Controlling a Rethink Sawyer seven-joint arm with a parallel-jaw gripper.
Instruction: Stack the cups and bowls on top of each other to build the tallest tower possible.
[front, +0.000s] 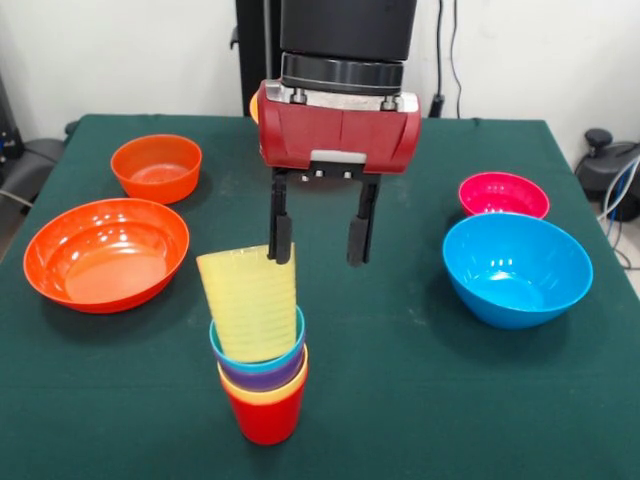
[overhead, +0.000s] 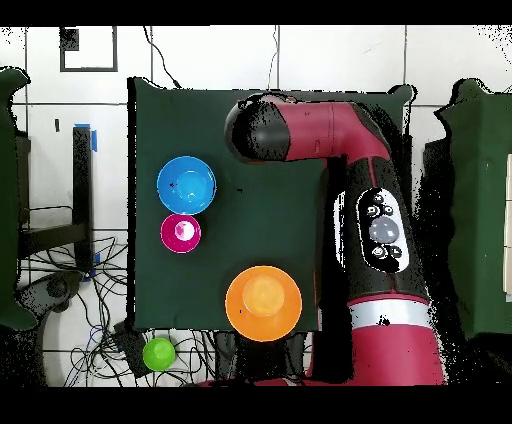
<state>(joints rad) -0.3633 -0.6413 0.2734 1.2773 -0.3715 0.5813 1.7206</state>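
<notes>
Front view, left to right: wide shallow orange bowl (front: 106, 252) sitting on the green tabletop (front: 400, 380), small orange bowl (front: 156, 167) lying behind it. Tower (front: 262, 365) standing near the front edge, center-left: red cup (front: 265, 420) as base, then yellow-orange, purple and blue cups nested in it. Pale yellow cup (front: 249, 300) sitting in the blue cup, tilting left, not fully seated. Tool (front: 321, 246) hanging above and just right of it, fingers parted wide; left finger overlapping the cup's top rim, contact unclear. Nothing gripped. Small magenta-pink bowl (front: 503, 194) and large blue bowl (front: 517, 268) sitting at right, almost touching.
</notes>
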